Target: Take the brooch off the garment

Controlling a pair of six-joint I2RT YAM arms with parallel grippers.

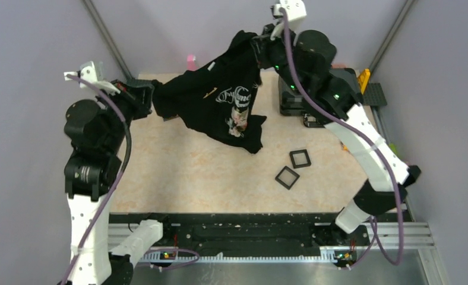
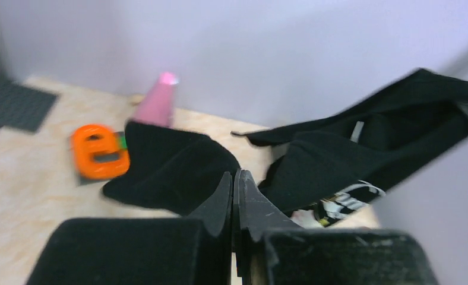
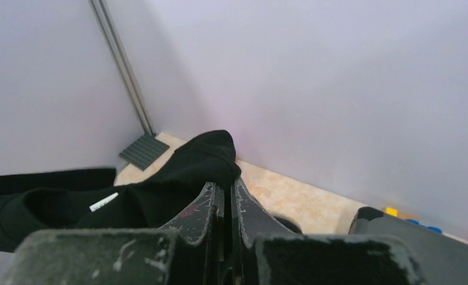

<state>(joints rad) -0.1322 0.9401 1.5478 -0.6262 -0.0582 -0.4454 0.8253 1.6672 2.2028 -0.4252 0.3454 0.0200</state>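
The garment (image 1: pixel 220 113), a black T-shirt with white lettering and a pink-white print, hangs stretched above the table between both grippers. My left gripper (image 1: pixel 150 98) is shut on its left end, and in the left wrist view the cloth (image 2: pixel 362 154) runs off from the shut tips (image 2: pixel 234 175). My right gripper (image 1: pixel 256 43) is raised near the back wall and shut on a bunched fold (image 3: pixel 178 172) at its tips (image 3: pixel 224 184). A small gold streak left of the lettering looks like the brooch (image 1: pixel 209 93).
Two small black square frames (image 1: pixel 300 158) (image 1: pixel 287 177) lie on the table right of centre. A dark grey case (image 1: pixel 294 98) stands under the right arm. A pink cone (image 2: pixel 157 101), an orange clip (image 2: pixel 100 151) and a grey mat (image 2: pixel 15 104) are near the back.
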